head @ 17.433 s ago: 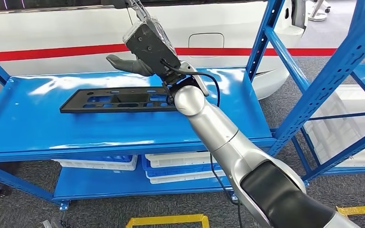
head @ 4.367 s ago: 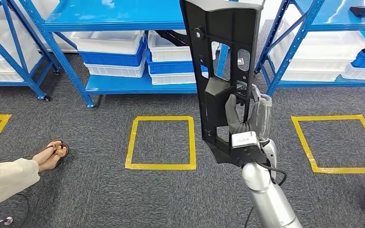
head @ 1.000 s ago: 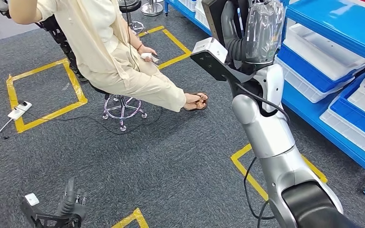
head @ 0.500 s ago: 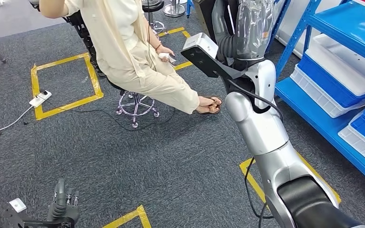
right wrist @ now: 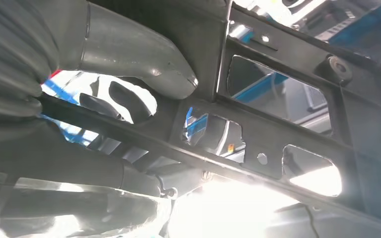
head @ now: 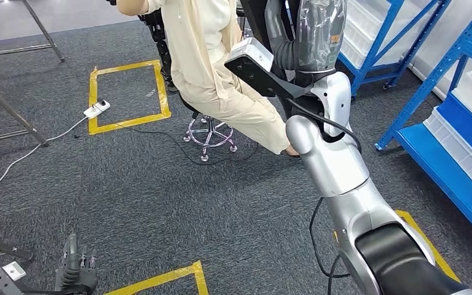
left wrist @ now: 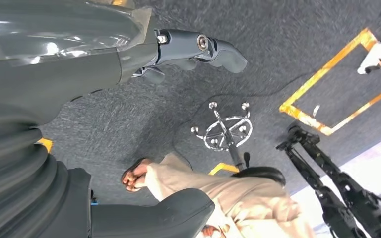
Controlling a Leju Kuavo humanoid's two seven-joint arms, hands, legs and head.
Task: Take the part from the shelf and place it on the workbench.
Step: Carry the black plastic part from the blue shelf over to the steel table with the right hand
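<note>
My right hand [head: 310,37], wrapped in clear plastic, is raised high and grips the black part [head: 257,18], a flat panel with several cutouts that runs up past the top of the head view. In the right wrist view the thumb [right wrist: 129,54] presses on one face of the part [right wrist: 287,126] while darker fingers show through a cutout from the other side. My left hand [head: 74,273] hangs low over the carpet at my left. Its fingers [left wrist: 198,47] and thumb stand apart with nothing between them.
A person in beige clothes [head: 221,80] sits on a wheeled stool [head: 209,132] just beyond my raised arm. Yellow tape squares [head: 126,95] mark the grey carpet, with a power strip [head: 96,109] and cable. Blue shelving [head: 430,141] with white bins stands at right; metal legs [head: 6,104] at left.
The whole scene has shifted: the camera turned, bringing the seated person behind my right arm and pushing the shelves to the right edge. My right hand still holds the part up.
</note>
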